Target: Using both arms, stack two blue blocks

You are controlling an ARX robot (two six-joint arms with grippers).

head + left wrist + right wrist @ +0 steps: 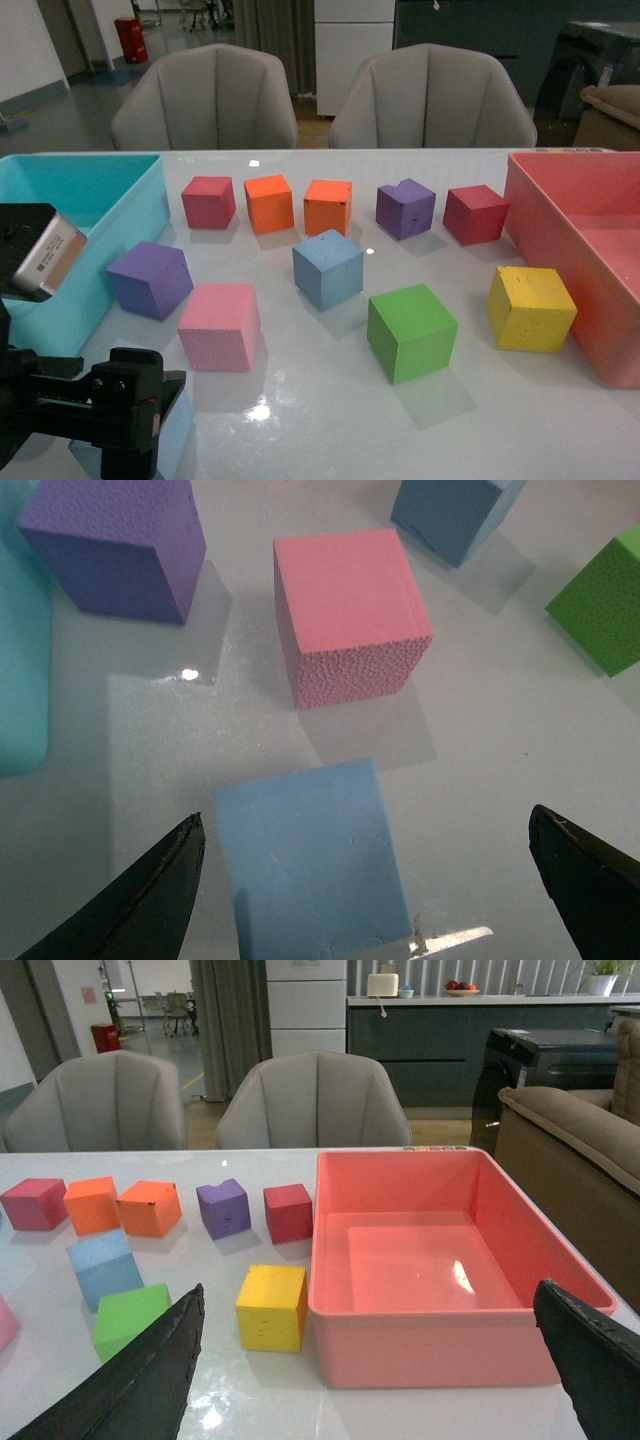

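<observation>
One blue block [310, 865] lies flat on the white table between the fingers of my open left gripper [365, 820], nearer the left finger [170, 880], with neither finger touching it. In the front view only a sliver of this blue block [177, 437] shows beside my left arm [110, 395] at the bottom left. The other blue block [327, 268] stands mid-table, also seen in both wrist views [450, 515] [103, 1265]. My right gripper [369, 1287] is open and empty, held above the table facing the pink bin. The right arm is out of the front view.
A pink cube [219, 326] and a purple cube [150, 279] sit just beyond the left gripper. Green [411, 332], yellow [531, 308], red, orange and purple cubes lie around. A turquoise bin [120, 200] stands at the left and a pink bin [560, 200] at the right.
</observation>
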